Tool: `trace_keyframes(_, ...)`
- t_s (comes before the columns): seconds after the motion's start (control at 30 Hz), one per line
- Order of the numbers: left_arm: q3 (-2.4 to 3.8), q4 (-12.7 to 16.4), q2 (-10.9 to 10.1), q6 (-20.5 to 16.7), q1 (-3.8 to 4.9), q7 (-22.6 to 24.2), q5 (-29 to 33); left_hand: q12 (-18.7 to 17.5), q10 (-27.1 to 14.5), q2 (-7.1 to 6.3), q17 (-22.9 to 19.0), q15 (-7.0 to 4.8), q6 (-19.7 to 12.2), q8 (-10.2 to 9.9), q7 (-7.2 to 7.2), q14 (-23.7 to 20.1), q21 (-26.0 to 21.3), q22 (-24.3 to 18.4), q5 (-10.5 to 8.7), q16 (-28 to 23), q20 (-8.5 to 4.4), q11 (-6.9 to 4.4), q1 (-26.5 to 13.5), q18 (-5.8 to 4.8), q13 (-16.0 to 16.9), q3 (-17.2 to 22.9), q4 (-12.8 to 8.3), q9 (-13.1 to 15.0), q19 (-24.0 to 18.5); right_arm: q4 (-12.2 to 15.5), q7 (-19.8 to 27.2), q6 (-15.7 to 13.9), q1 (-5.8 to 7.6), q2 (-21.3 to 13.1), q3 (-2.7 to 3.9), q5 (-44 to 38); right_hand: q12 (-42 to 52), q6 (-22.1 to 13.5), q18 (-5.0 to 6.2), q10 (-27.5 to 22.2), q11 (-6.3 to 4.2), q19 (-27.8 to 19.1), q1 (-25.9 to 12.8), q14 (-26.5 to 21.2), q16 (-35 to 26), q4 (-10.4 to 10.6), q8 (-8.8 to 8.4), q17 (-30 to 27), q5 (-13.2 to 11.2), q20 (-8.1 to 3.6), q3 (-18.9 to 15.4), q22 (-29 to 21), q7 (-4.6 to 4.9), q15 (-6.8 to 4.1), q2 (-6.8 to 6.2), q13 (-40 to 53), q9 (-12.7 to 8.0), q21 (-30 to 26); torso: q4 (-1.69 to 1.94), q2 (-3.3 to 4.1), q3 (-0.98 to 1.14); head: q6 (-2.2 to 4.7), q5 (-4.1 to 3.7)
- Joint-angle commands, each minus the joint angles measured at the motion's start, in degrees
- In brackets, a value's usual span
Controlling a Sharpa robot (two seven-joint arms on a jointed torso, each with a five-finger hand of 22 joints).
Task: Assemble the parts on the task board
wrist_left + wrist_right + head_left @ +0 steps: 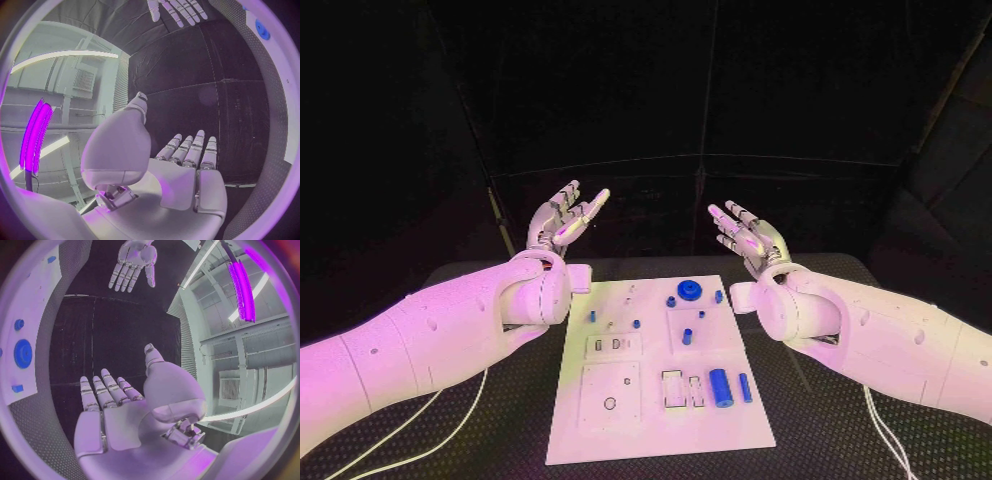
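Observation:
The white task board [661, 420] lies in the middle of the black table. On it are several blue parts: a round gear-like disc [689, 291] near its far edge, a thick cylinder [720, 387] and a thin pin [746, 387] near the front right. Both hands are raised above the far end of the board, palms facing each other, holding nothing. My left hand [565, 222] is to the far left of the board, fingers straight and apart. My right hand [750, 236] is to the far right, fingers also spread. The left wrist view has the left hand [187, 167] and the right wrist view the right hand [119, 405], both bare.
White cables [408, 420] trail over the table at the front left and front right [884, 435]. A black backdrop stands behind the table. The board's edge with the blue disc [23, 353] appears in the right wrist view.

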Motion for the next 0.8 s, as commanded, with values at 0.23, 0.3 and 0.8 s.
trace_keyframes(0.23,0.22,-0.7,0.4,5.0,0.23,0.1,-2.5,0.8,3.0,0.83,0.9,0.60,3.0,0.8,4.70,5.2,1.2,0.6,0.32,1.1,0.93,1.90,3.3,2.99,0.4,0.7,0.8,0.4,2.6,-3.7,-7.6,15.5,-0.73,1.7,2.48,-10.5,9.8,24.5,5.12,21.7,-0.09,24.6,15.4,34.2,7.3,-10.3,5.66,2.9,-1.5,0.64,2.3,4.8,7.81,-0.99,-1.32,1.3,3.0,10.1,-0.02,0.02,0.00,0.00,0.01)
trace_keyframes(0.3,0.22,-0.7,0.4,5.0,0.23,0.1,-2.5,1.3,6.4,1.87,1.5,0.85,5.6,1.2,5.65,9.9,2.2,1.1,0.15,2.2,1.13,3.04,4.0,3.57,0.7,1.2,0.7,0.7,5.5,-4.0,-7.9,16.0,-0.79,1.8,2.68,-10.9,9.6,31.2,6.48,25.8,-1.19,28.7,16.8,38.6,8.3,-11.8,7.00,2.8,-1.5,0.55,2.8,5.4,6.87,-2.34,-1.30,0.9,3.5,12.1,-0.02,0.02,0.00,0.00,0.01)
trace_keyframes(0.8,0.21,5.8,-6.8,7.7,0.29,0.3,-6.3,8.5,47.5,6.48,8.4,-4.85,39.8,7.4,4.17,47.1,18.7,7.7,-0.36,12.1,-3.08,0.41,10.6,5.71,3.0,0.6,-3.0,3.0,47.4,-4.3,-11.4,8.2,1.72,-0.3,2.74,-56.1,0.7,47.7,7.05,44.8,-6.13,44.5,15.9,60.4,10.2,-18.5,6.19,4.1,0.6,-5.45,4.8,7.2,3.29,-9.01,-1.44,0.7,2.7,20.3,0.94,4.85,-0.39,-0.96,-0.35)
